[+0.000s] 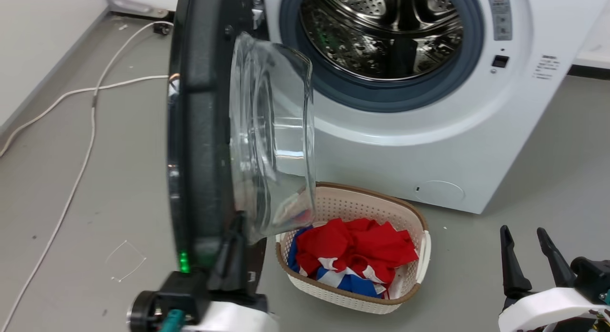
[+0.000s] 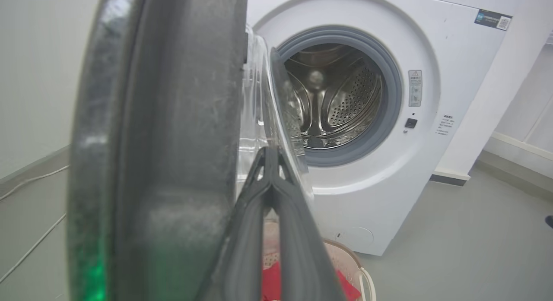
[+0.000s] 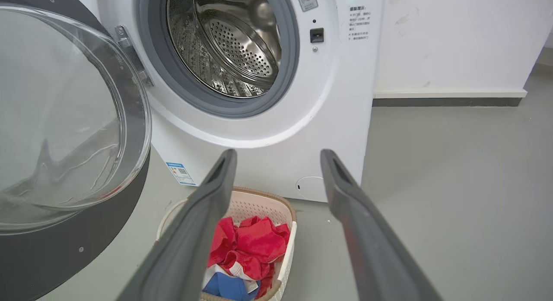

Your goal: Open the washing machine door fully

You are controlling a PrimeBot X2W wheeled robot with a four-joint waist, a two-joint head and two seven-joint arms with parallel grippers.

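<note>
**Head view.** I see the large round washing machine door (image 1: 200, 132), a glossy black rim around a clear bulging glass bowl, swung out from the white front-loading washing machine (image 1: 429, 146). It is nearly edge-on to my camera. Its metal hinge (image 1: 257, 13) sits at the left of the grey-ringed steel drum opening (image 1: 381, 36). My left gripper (image 1: 233, 236) rises at the door's lower edge. One dark finger lies against the inner face of the rim, just beside the glass. My right gripper (image 1: 523, 231) hangs at lower right over the grey floor (image 1: 548, 179), well apart from door and machine.

**Left wrist view.** The left gripper (image 2: 270, 156) has its two fingers pressed together at the tips, and I can make out nothing between them. The washing machine door (image 2: 173, 141) stands immediately to their left, with the glass bowl behind them.

**Right wrist view.** The right gripper (image 3: 277, 152) has its fingers spread wide and empty. Beyond them a cream perforated plastic basket (image 3: 259, 206) with a brown rim stands on the floor before the machine, near the door's lower edge. It holds crumpled red, blue and white cloth (image 3: 250, 245).
</note>
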